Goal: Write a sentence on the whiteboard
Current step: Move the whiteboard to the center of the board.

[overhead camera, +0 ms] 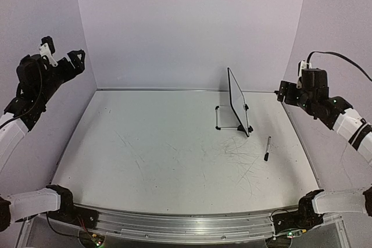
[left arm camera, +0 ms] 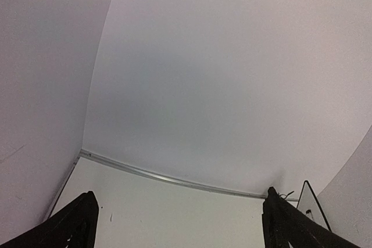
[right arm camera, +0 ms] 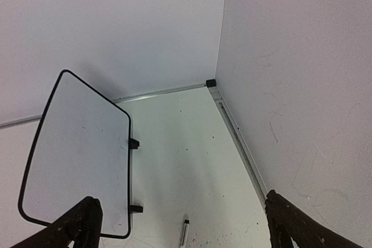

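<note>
The whiteboard (overhead camera: 238,100) stands upright on its small black feet at the right back of the table, edge-on to the top camera. In the right wrist view the whiteboard (right arm camera: 75,149) shows a blank white face; no sentence is in view. A slim marker (overhead camera: 267,148) lies flat on the table in front of the board, and the right wrist view shows the marker (right arm camera: 185,232) too. My right gripper (overhead camera: 283,92) hovers high to the right of the board, open and empty (right arm camera: 181,201). My left gripper (overhead camera: 63,54) is raised at the far left, open with nothing in it (left arm camera: 180,201).
Plain walls close the table on the left, back and right. A metal rail (overhead camera: 163,90) runs along the back edge and another (right arm camera: 238,143) along the right side. Faint scribble marks (overhead camera: 241,158) cover the tabletop near the marker. A thin white stand (overhead camera: 220,117) props the board.
</note>
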